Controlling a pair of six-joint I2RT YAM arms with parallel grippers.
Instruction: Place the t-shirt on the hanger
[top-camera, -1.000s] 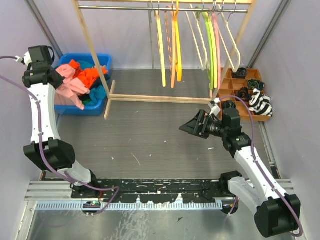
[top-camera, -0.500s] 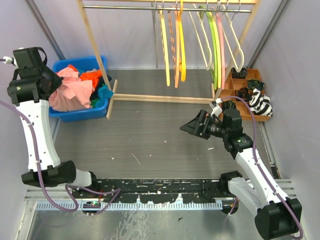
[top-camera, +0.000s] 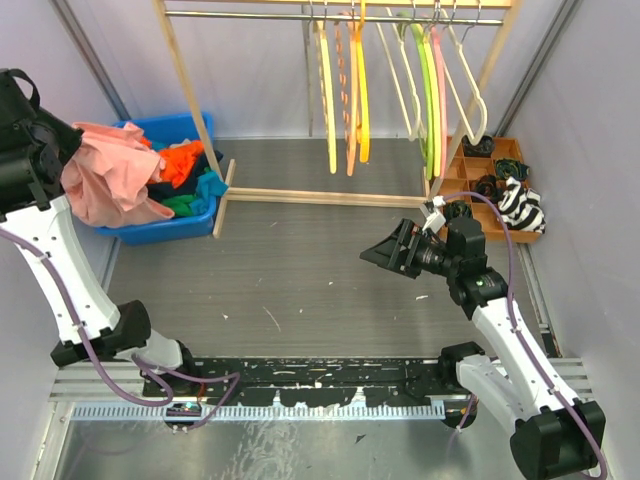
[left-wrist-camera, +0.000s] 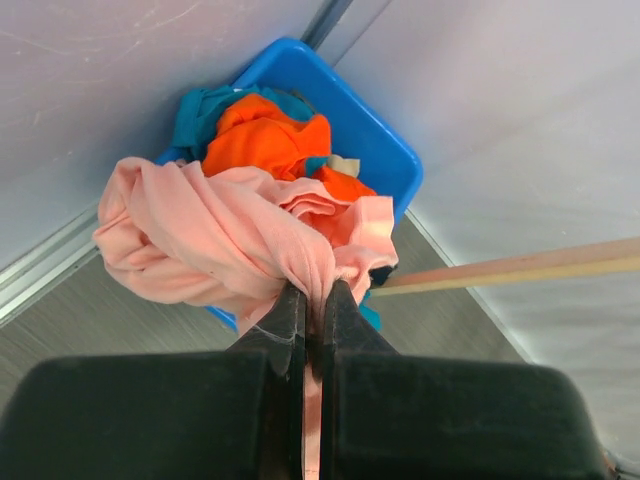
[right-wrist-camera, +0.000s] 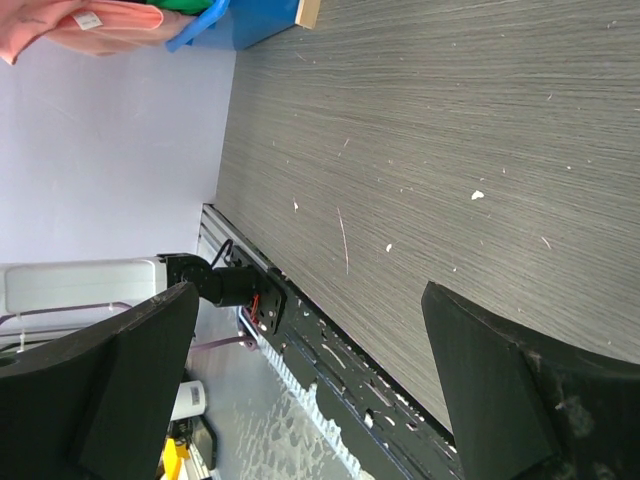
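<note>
I'm counting one salmon-pink cotton t-shirt (top-camera: 110, 185), one blue plastic bin (top-camera: 196, 213) and, as far as I can tell, two thin cream-white hangers (top-camera: 397, 80) hanging on the wooden rack (top-camera: 185, 95) at the table's far edge. The left gripper (left-wrist-camera: 312, 300) is clamping tight on a fold of the t-shirt, which is drooping bunched from its fingertips, long axis running from them towards the bin at the far-left corner. The right gripper (right-wrist-camera: 310, 380) is hovering spread wide, holding nothing, near the middle of the table.
</note>
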